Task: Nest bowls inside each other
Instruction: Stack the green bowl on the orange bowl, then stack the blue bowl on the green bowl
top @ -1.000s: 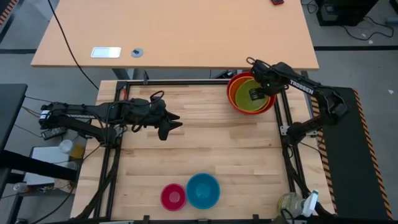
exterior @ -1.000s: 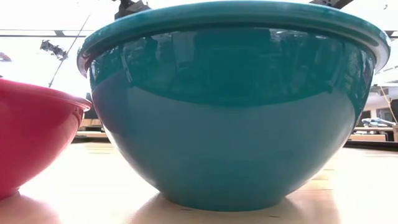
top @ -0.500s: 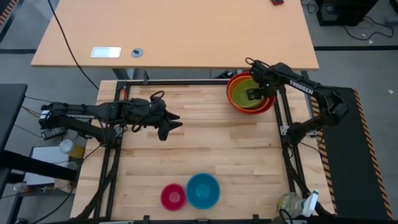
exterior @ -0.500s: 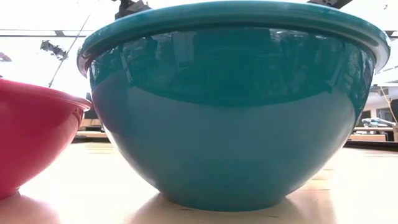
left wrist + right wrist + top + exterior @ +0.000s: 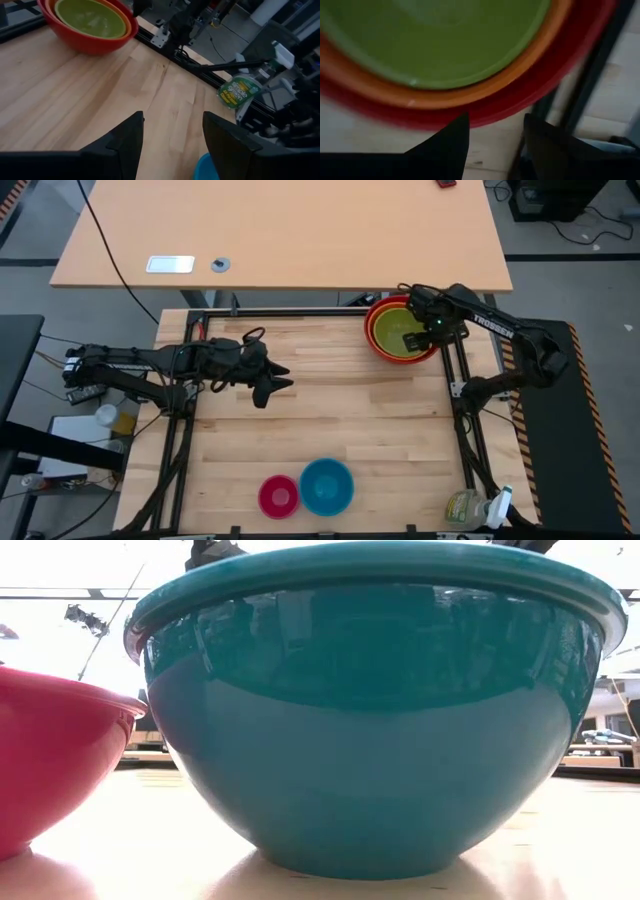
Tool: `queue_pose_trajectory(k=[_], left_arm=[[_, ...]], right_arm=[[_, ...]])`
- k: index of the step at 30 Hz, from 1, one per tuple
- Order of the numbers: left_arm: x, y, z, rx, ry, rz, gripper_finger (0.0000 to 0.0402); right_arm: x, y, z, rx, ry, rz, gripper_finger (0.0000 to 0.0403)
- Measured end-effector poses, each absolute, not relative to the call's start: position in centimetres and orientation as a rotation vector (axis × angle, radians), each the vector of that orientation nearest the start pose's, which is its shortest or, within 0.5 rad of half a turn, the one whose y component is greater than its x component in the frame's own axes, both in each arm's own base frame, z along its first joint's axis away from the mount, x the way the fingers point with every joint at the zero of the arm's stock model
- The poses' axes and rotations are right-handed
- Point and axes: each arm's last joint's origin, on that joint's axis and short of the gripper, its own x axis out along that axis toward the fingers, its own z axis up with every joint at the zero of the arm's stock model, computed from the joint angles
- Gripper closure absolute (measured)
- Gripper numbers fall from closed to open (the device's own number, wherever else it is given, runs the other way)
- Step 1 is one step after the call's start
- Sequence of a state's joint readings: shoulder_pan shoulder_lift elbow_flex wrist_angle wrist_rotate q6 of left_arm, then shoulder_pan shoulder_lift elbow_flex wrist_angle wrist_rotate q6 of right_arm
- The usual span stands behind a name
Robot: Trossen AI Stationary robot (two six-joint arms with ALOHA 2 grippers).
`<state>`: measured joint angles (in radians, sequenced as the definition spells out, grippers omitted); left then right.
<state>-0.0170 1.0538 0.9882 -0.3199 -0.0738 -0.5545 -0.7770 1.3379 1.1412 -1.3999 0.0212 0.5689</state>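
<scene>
A red bowl (image 5: 378, 342), an orange bowl (image 5: 372, 328) and a lime green bowl (image 5: 395, 332) sit nested at the table's far right corner. My right gripper (image 5: 413, 338) hangs over this stack, pointing down, and is open with nothing between its fingers (image 5: 495, 145). In the right wrist view the green bowl (image 5: 435, 35), the orange rim (image 5: 470, 92) and the red rim (image 5: 535, 95) lie below it. A blue bowl (image 5: 326, 486) and a smaller pink bowl (image 5: 278, 495) stand side by side on their bases near the front edge. My left gripper (image 5: 277, 390) waits open, left of the middle.
Black frame rails (image 5: 458, 410) run around the wooden board. A spray bottle (image 5: 470, 506) stands off the near right corner. The middle of the board (image 5: 340, 415) is bare wood. A second table (image 5: 280, 230) stands beyond the far edge.
My right gripper has shifted a little toward the table's front edge above the nested stack and has tipped slightly. Its fingers stay open. The bowls have not moved.
</scene>
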Motion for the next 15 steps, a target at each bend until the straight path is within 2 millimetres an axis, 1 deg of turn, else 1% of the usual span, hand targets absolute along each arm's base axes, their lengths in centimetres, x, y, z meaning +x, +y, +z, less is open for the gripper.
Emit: queue_pose_trajectory(k=[2, 5, 8, 11, 15], left_arm=[[22.7, -0.2, 34.0, -0.536, 0.365, 0.141, 0.0196], [22.7, -0.3, 34.0, -0.539, 0.376, 0.127, 0.0196], [22.6, -0.4, 33.8, -0.546, 0.405, 0.114, 0.0196], [22.5, -0.5, 33.5, -0.555, 0.447, 0.084, 0.0196], [22.2, -1.1, 33.1, -0.558, 0.514, 0.046, 0.0196]], right_arm=[[15.5, -14.0, 27.9, 1.015, 1.286, -0.958, 0.0209], [17.5, -12.4, 28.6, 0.938, 1.194, -0.780, 0.0209], [19.9, -10.0, 28.9, 0.835, 1.154, -0.631, 0.0209], [22.4, -7.2, 28.6, 0.741, 1.137, -0.497, 0.0209], [25.5, -3.3, 28.1, 0.671, 1.081, -0.340, 0.0209]])
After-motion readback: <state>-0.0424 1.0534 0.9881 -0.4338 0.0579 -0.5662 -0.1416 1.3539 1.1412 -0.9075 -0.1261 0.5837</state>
